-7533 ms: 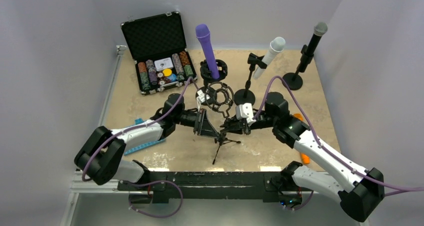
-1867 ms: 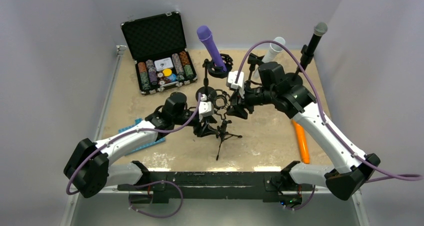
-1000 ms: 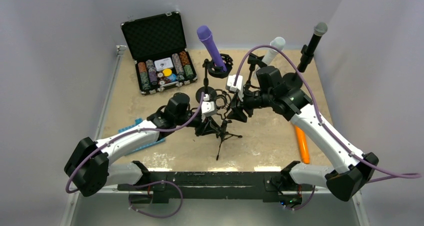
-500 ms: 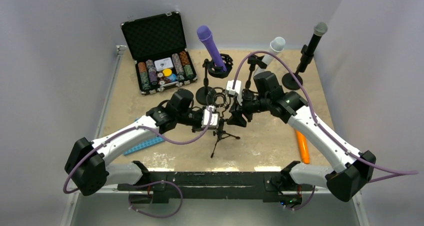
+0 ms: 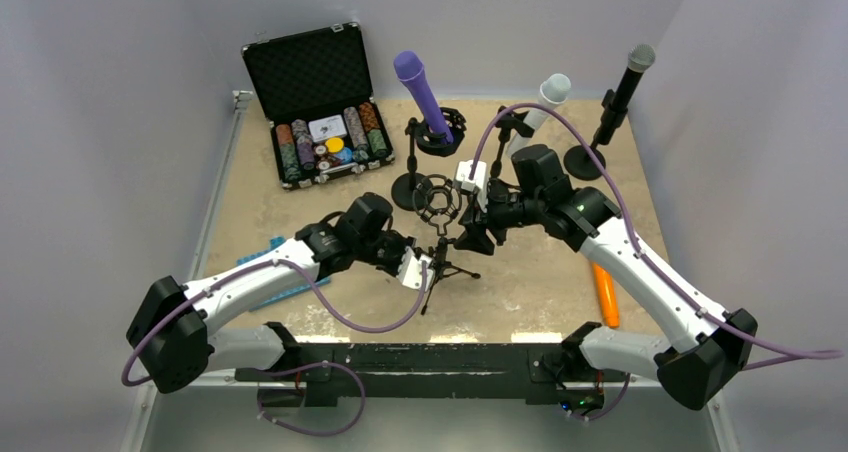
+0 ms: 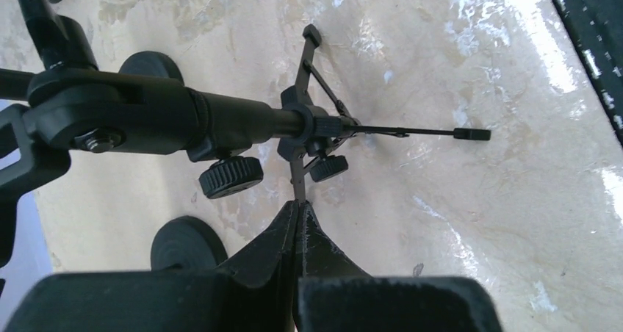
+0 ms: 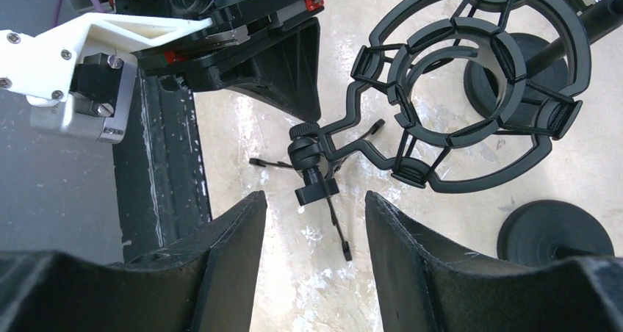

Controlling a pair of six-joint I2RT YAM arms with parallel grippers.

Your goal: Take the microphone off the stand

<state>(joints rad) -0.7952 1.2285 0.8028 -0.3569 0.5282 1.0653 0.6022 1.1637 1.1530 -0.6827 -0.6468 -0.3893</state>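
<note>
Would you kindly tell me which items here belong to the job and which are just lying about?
In the job: tripod stand, shock mount, left gripper, right gripper, orange cylinder (perhaps the removed microphone).
Lying about: chip case, purple microphone, white microphone, black microphone.

desk [image 6: 455,67]: beige stone-look top, smooth, glossy where the light glares
tripod stand [image 6: 242,123]: matt black tube, thin metal-looking legs, ribbed knobs
shock mount [image 7: 507,56]: black plastic, slight sheen
left pincer [image 6: 297,214]: matt black plastic, faintly grainy
right pincer [image 7: 312,200]: matt black plastic, finely speckled
camera bracket [image 7: 81,34]: smooth white plastic, bright metal screws
case [image 5: 310,67]: silvery metal edging, black dimpled foam lining
</note>
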